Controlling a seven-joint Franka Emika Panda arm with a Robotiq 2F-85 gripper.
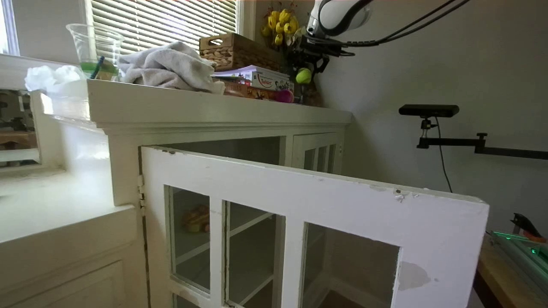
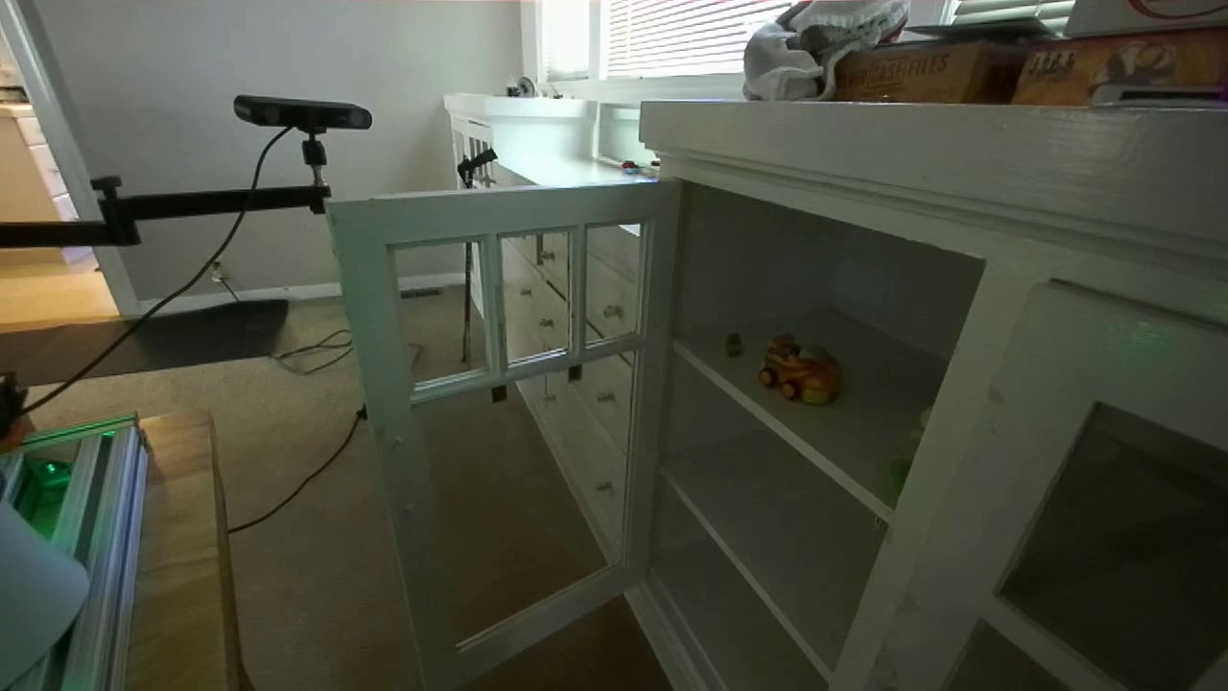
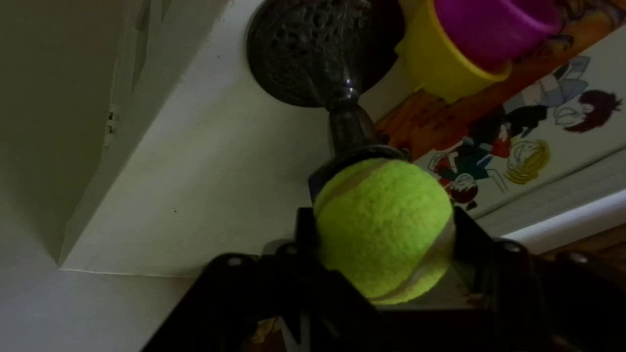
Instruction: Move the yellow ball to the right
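The yellow ball [image 3: 384, 230] is a fuzzy yellow-green tennis ball with a pale seam. In the wrist view it sits between the two black fingers of my gripper [image 3: 386, 234], which meet it on both sides. In an exterior view the ball [image 1: 303, 76] is above the cabinet top, at its far end, below the black gripper [image 1: 310, 66]. A dark metal stand [image 3: 342, 93] with a round patterned base ends right behind the ball in the wrist view. I cannot tell whether the ball touches it. Ball and gripper are out of view in an exterior view.
Yellow cup [image 3: 440, 58] and magenta cup [image 3: 494, 24] lie beside the stand. Stacked game boxes [image 1: 269, 80], a woven basket [image 1: 239, 51], a grey cloth [image 1: 171, 66] and yellow flowers [image 1: 280, 23] crowd the cabinet top [image 1: 222, 107]. A glass-paned cabinet door [image 1: 342, 196] stands open below.
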